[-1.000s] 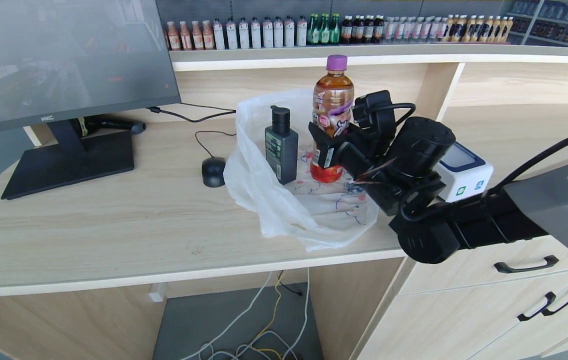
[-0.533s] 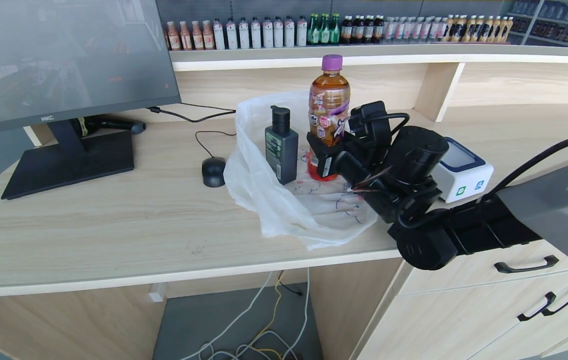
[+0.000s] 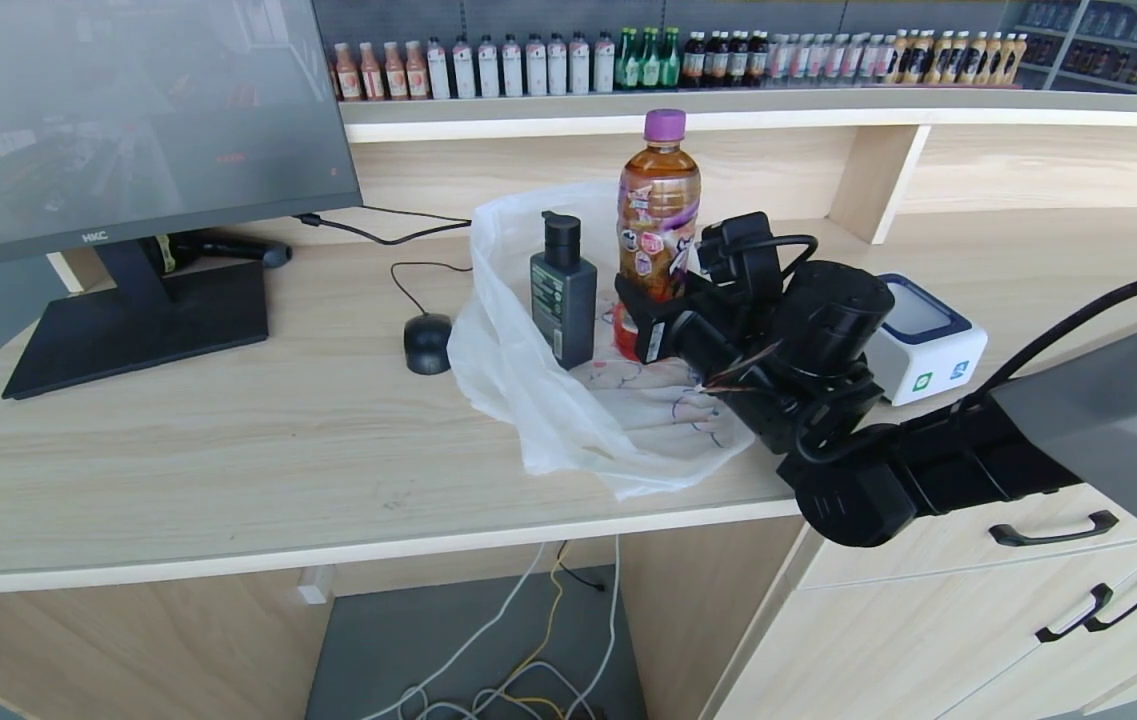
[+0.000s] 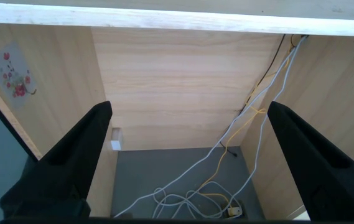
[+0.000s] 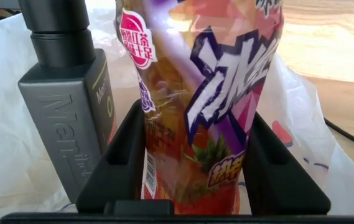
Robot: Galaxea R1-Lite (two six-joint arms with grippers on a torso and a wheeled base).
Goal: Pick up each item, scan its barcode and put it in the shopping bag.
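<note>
Table [image 3: 228,450]: light wood, carrying a white shopping bag [image 3: 548,420].
Tea bottle [image 3: 660,200]: upright in the bag, just beside a dark bottle [image 3: 563,300].
Right tool [image 5: 196,168]: clamped on the tea bottle's lower body.
Left tool [image 4: 189,124]: spread wide, in front of the table.

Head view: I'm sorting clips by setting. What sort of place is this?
Probably a shop checkout: shelved rows of bottled drinks behind, a white, blue-topped scanner box on the pale wooden counter, and a purple-capped drink bottle held at a thin white plastic shopping bag.
</note>
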